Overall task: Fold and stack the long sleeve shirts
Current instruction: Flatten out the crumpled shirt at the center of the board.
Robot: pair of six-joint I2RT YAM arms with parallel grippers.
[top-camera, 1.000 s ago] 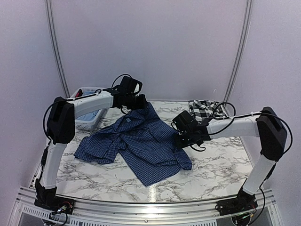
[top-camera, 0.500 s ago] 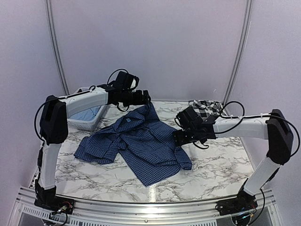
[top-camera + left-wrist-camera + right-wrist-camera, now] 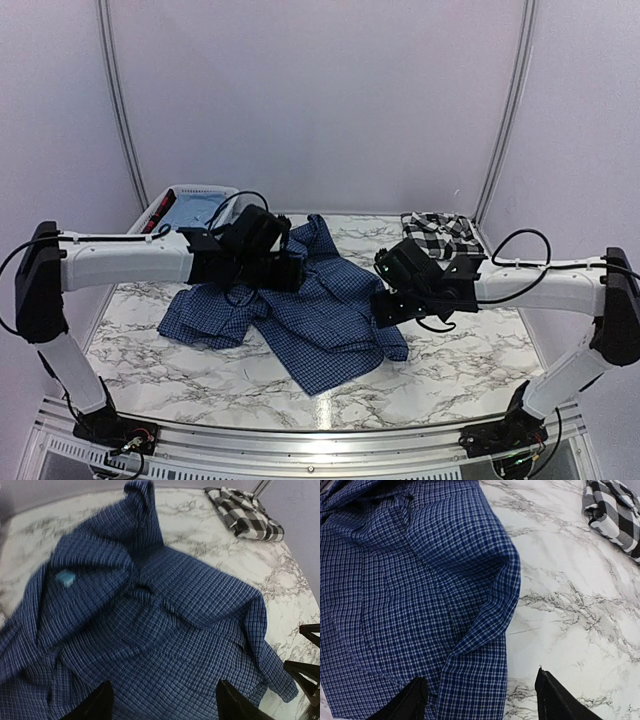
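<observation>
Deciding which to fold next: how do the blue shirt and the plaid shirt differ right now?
The blue shirt has fine checks; the plaid shirt has bold black-and-white squares. The blue shirt lies spread and rumpled across the middle of the marble table; the plaid shirt is folded small at the far right corner. Both rest on that table.

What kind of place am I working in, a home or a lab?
Probably a lab test cell: plain pale walls enclose a marble-patterned table, and an aluminium rail runs along its near edge.
</observation>
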